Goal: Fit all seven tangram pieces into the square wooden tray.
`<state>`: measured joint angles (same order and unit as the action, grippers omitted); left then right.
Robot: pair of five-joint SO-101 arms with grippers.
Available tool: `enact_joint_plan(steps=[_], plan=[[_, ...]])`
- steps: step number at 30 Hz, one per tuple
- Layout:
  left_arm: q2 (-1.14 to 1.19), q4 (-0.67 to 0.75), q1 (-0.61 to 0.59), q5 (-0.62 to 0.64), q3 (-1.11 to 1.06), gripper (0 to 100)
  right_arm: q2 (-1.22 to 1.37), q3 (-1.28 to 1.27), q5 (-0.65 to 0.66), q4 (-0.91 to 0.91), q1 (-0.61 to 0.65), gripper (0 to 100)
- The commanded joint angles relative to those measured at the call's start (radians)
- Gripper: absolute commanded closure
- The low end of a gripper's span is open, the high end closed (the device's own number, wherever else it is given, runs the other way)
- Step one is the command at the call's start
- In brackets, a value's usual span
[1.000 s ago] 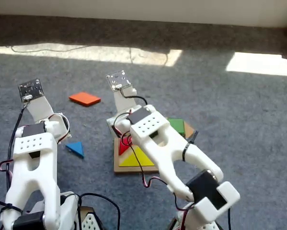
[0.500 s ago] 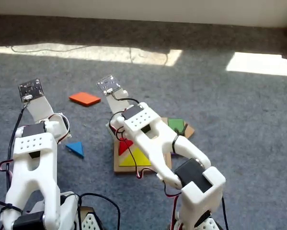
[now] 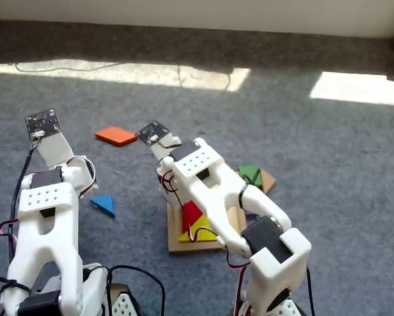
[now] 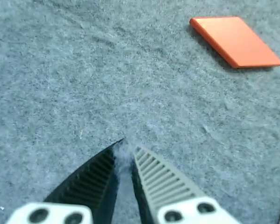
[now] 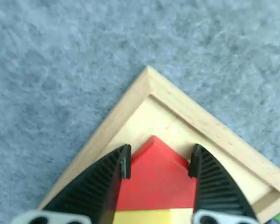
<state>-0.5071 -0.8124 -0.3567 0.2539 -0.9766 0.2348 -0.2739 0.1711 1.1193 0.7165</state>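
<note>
My right gripper [image 5: 159, 161] hangs over a corner of the square wooden tray [image 5: 200, 121], part open around the red triangle [image 5: 156, 179], with one finger on each side of it. A yellow piece [image 5: 142, 217] lies right in front of the red one. From above, the right arm [image 3: 197, 164] covers much of the tray [image 3: 172, 230]; the red triangle [image 3: 191, 214] and yellow piece [image 3: 200, 232] show inside it. A green piece [image 3: 251, 174] and a brown one [image 3: 268, 179] lie at the tray's far right. My left gripper [image 4: 128, 145] is shut and empty above the carpet, short of the orange parallelogram [image 4: 235, 41].
A blue triangle [image 3: 104, 205] lies on the grey carpet between the left arm [image 3: 45, 197] and the tray. The orange parallelogram [image 3: 116, 136] lies farther back, between the two arms. A sunlit strip [image 3: 118, 72] crosses the carpet at the back.
The right arm swung left and then came forward. The tray slid right and toward the front, and the red triangle turned with it. The left arm kept still.
</note>
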Motion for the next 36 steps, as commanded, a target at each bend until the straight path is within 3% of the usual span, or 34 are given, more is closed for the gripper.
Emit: enact_joint_plan(steps=[1,8,15,21,26,36], plan=[[-0.028,0.012,-0.008,-0.006,0.004,99,-0.025,0.051,0.011,0.035,-0.035,79.7],[-0.028,0.012,-0.008,-0.006,0.004,99,-0.165,0.061,0.014,0.14,-0.033,79.7],[-0.028,0.014,-0.008,-0.006,0.004,99,-0.308,-0.033,0.101,0.208,-0.035,79.7],[-0.028,0.014,-0.008,-0.006,0.005,99,-0.407,-0.151,0.098,0.071,-0.027,79.7],[-0.028,0.014,-0.008,-0.006,0.004,99,-0.32,-0.18,0.098,-0.122,0.018,79.7],[-0.028,0.014,-0.008,-0.006,0.004,99,-0.073,-0.119,0.098,-0.113,-0.005,79.7]])
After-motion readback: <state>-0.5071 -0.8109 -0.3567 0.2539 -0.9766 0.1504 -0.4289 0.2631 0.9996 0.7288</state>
